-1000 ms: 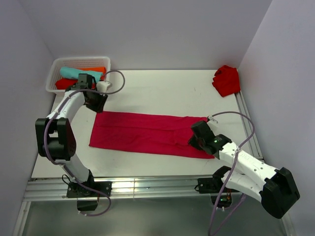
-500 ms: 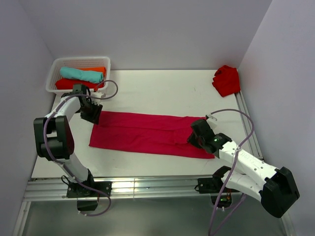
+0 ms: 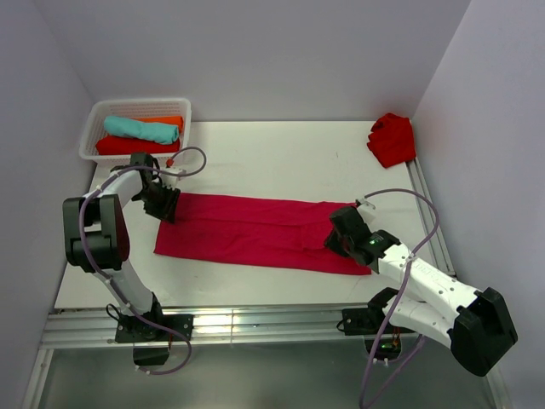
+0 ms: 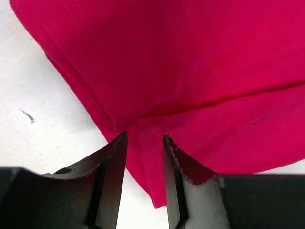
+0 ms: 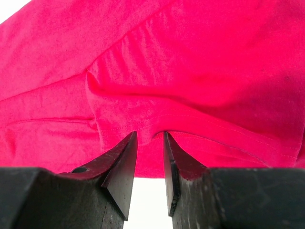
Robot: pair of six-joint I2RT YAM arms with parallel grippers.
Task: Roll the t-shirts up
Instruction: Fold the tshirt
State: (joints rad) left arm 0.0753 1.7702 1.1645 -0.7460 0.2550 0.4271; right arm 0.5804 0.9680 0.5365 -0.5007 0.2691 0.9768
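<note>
Jaws of the right gripper point(image 5: 149, 136) stand narrowly apart, just above the cloth at the near right end of the crimson t-shirt point(image 3: 255, 230), which lies as a long folded strip on the table point(image 3: 281, 153). The left gripper point(image 4: 144, 136) is closing on the cloth at the strip's far left corner. Rolling looks not yet begun. Next, one end needs lifting and turning over evenly toward the other. Beyond the strip's left end a basket point(image 3: 94, 129) holds rolled tees point(image 3: 140, 128). Beyond its right end lies a crumpled scarlet tee point(image 3: 392, 139).
</note>
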